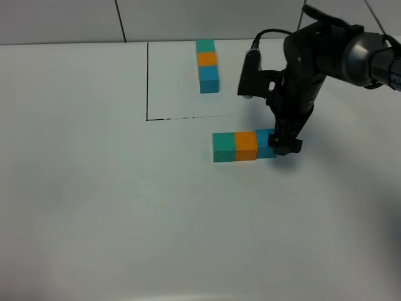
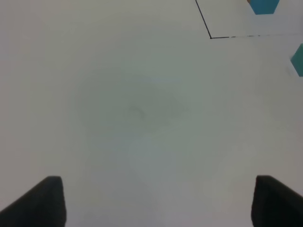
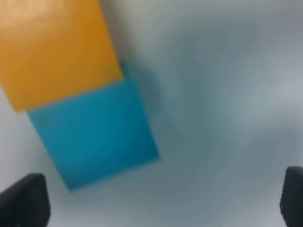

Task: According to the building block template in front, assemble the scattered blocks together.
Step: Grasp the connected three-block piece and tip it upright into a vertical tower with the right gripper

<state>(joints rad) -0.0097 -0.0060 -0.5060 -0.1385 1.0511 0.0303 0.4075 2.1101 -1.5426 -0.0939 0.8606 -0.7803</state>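
At blue block (image 1: pixel 264 143), end effector (image 3: pixel 158 203) spread.

The white table (image 1: pixel 94 207) is lit brightly and evenly from above; mild glare is seen along its near edge in the high view. The right wrist view is heavily blurred: the orange block (image 3: pixel 57 52) and blue block (image 3: pixel 94 137) are rendered out of focus, with a soft shadow cast beside them. The left wrist view is shown soft and greyish.
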